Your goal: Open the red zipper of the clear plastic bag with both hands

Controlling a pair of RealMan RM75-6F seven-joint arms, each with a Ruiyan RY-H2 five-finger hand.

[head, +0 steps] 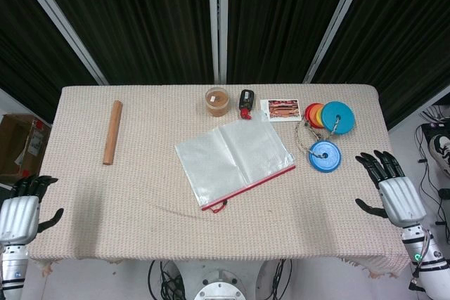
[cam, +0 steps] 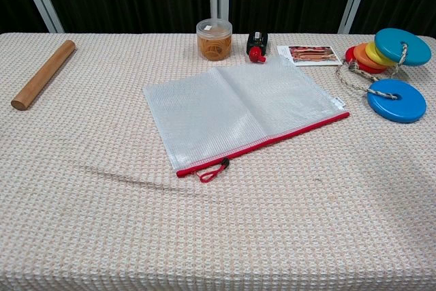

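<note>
The clear plastic bag [head: 234, 158] [cam: 240, 108] lies flat in the middle of the table, turned at a slant. Its red zipper [head: 253, 185] [cam: 272, 140] runs along the near edge, with the red pull loop [head: 217, 206] [cam: 212, 172] at the near-left end. My left hand [head: 22, 209] hovers off the table's left edge, fingers spread, holding nothing. Off the right edge is my right hand [head: 391, 189], fingers apart and empty as well. Both hands are far from the bag and neither shows in the chest view.
A wooden rod [head: 112, 142] [cam: 42, 74] lies at the left. Behind the bag stand a small lidded jar [head: 217, 101] [cam: 214, 39], a black and red object [head: 246, 102] [cam: 256, 46] and a photo card [head: 280, 109] [cam: 308, 54]. Coloured discs on a cord [head: 325, 133] [cam: 388, 66] sit at the right.
</note>
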